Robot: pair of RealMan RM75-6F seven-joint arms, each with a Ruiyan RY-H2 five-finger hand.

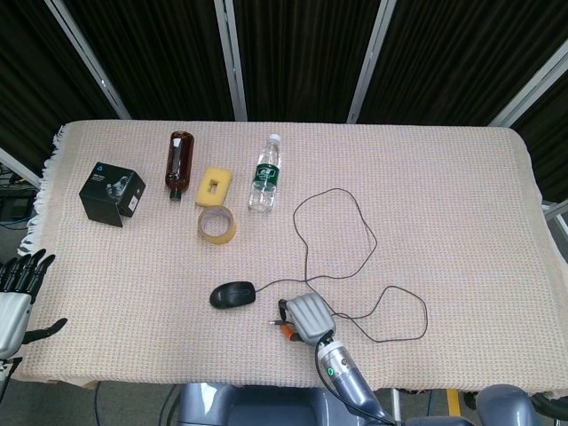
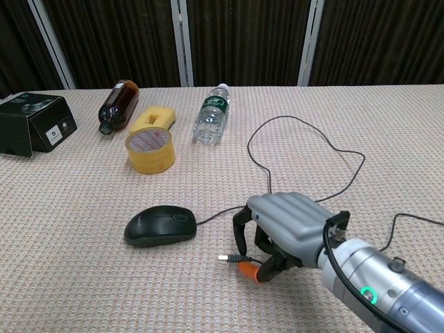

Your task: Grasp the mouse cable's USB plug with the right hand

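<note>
At the far left edge, about eight o'clock from the table's middle, the left hand (image 1: 16, 297) hangs off the cloth-covered table (image 1: 444, 195) with its fingers spread and nothing in them. Moving in, the black box (image 2: 35, 123) sits at ten o'clock, then the brown bottle (image 2: 117, 105) lying on its side. Just beside it is the yellow sponge (image 2: 153, 118), with the roll of tape (image 2: 149, 150) at the sponge's six o'clock. Next comes the clear water bottle (image 2: 211, 113), also on its side.

Nearer the front edge is the black mouse (image 2: 159, 225), and its cable (image 2: 305, 135) runs off to three o'clock — looping wide across the cloth toward the far side and back.

Now the action: the right hand (image 2: 284, 229) is arched over the cloth just beside the mouse, at its four o'clock, fingers curled down. The USB plug (image 2: 228, 259) pokes out at nine o'clock from between the orange-tipped thumb and a finger — the hand has it pinched, the metal end free and pointing toward the mouse side. From the head view the plug is visible at the left side of the hand.
</note>
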